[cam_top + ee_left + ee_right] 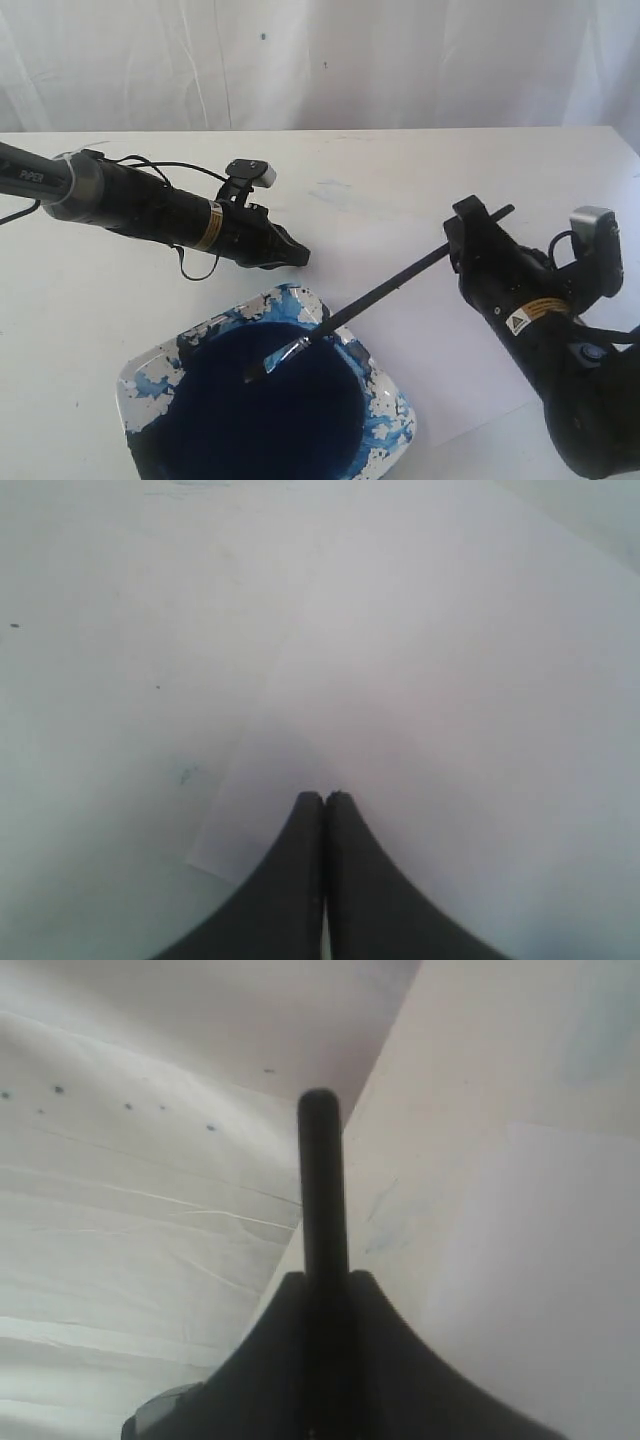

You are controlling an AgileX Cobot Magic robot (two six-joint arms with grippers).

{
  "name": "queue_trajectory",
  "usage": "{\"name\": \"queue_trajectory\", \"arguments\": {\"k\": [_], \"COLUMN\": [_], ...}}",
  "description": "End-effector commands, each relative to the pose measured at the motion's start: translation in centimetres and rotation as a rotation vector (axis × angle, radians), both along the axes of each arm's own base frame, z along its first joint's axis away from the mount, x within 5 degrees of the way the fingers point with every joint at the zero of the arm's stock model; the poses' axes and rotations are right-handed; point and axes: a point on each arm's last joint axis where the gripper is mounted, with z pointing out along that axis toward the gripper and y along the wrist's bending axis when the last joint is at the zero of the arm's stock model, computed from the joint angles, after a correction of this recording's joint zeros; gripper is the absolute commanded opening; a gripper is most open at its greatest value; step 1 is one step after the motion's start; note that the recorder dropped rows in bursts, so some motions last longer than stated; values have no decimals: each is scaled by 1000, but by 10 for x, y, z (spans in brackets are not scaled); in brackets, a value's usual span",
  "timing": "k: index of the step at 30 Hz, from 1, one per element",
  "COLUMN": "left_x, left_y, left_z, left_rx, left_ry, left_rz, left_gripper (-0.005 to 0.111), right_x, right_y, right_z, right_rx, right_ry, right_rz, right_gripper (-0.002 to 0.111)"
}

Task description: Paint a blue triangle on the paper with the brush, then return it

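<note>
The black-handled brush (pixel 385 285) slants down from my right gripper (pixel 462 236), which is shut on its upper handle. Its bristle tip (pixel 262 368) rests in the blue paint of the white square dish (pixel 385 400). In the right wrist view the handle's end (pixel 320 1160) sticks out past the gripper (pixel 325 1278). The white paper (pixel 425 345) lies flat between the arms. My left gripper (pixel 300 257) is shut and empty, with its tips (pixel 323 796) in the air above the table. No blue triangle shows on the paper.
The dish sits at the table's front, left of the paper. A faint blue smudge (pixel 335 190) marks the table behind the paper. A white curtain (pixel 320 60) hangs behind the table's back edge.
</note>
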Motion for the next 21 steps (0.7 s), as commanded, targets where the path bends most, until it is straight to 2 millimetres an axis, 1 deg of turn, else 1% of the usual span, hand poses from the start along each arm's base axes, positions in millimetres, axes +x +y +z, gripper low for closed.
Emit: {"name": "queue_trajectory", "arguments": {"k": [1, 5, 8, 11, 18, 21], "left_x": [0, 0, 0, 0, 0, 0], "left_y": [-2, -2, -2, -2, -2, -2], "left_z": [3, 3, 3, 3, 3, 3], "left_rx": [4, 4, 4, 4, 4, 4], "left_ry": [-12, -12, -12, -12, -12, -12], "left_rz": [-3, -3, -3, -3, -3, -3], "left_gripper": [0, 0, 0, 0, 0, 0], "right_x": [1, 6, 14, 22, 33, 39], "right_y": [8, 23, 34, 41, 54, 58], "right_z": [7, 17, 28, 38, 57, 66], "right_rx": [-45, -112, -177, -244, -238, -334], "right_ry": [-82, -179, -274, -363, -460, -547], "right_rz": [77, 183, 217, 218, 229, 211], "right_gripper": [5, 5, 5, 5, 5, 5]}}
